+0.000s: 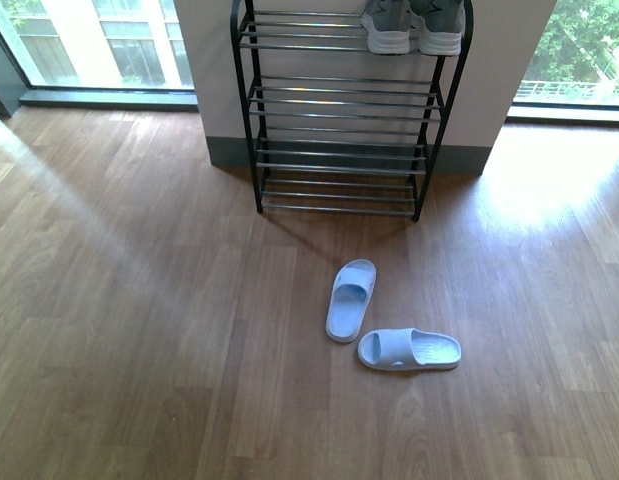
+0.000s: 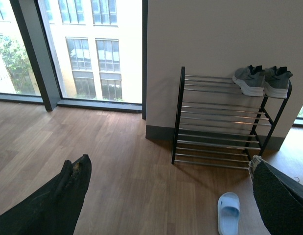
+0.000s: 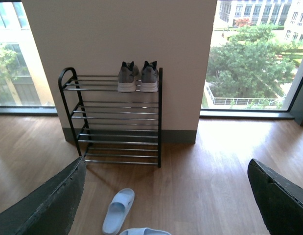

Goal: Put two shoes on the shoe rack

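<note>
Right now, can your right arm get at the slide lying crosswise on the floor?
Probably yes. That slide lies on open floor in front of the shoe rack, nothing on top of it; the right hand is open and empty.

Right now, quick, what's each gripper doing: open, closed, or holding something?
Left gripper: open, fingers wide apart, holding nothing.
Right gripper: open, fingers wide apart, holding nothing.
</note>
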Robot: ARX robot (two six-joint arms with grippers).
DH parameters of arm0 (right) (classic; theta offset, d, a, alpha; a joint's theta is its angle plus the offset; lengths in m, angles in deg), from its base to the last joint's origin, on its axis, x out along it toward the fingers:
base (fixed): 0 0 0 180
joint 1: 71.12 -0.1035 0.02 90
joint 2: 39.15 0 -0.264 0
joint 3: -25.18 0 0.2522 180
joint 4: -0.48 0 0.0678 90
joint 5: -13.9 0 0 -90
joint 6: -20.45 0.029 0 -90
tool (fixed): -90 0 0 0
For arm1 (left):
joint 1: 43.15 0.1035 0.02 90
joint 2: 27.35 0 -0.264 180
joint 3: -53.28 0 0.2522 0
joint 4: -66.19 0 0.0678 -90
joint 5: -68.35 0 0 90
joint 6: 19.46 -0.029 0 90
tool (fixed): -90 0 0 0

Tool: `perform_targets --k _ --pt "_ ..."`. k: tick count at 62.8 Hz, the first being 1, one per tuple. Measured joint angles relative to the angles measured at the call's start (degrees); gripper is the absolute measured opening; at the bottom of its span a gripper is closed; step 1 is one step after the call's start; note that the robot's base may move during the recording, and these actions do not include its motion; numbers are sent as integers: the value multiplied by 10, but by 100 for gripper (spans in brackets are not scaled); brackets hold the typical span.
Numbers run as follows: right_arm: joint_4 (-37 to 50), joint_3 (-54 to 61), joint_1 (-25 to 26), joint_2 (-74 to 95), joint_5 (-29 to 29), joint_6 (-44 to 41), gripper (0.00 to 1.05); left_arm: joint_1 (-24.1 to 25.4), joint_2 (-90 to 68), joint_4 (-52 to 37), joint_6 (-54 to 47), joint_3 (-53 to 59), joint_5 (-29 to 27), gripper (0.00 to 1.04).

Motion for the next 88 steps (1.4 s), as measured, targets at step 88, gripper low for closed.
perform_targets --k 88 --pt "0 0 0 0 -1 0 96 0 0 0 0 0 0 95"
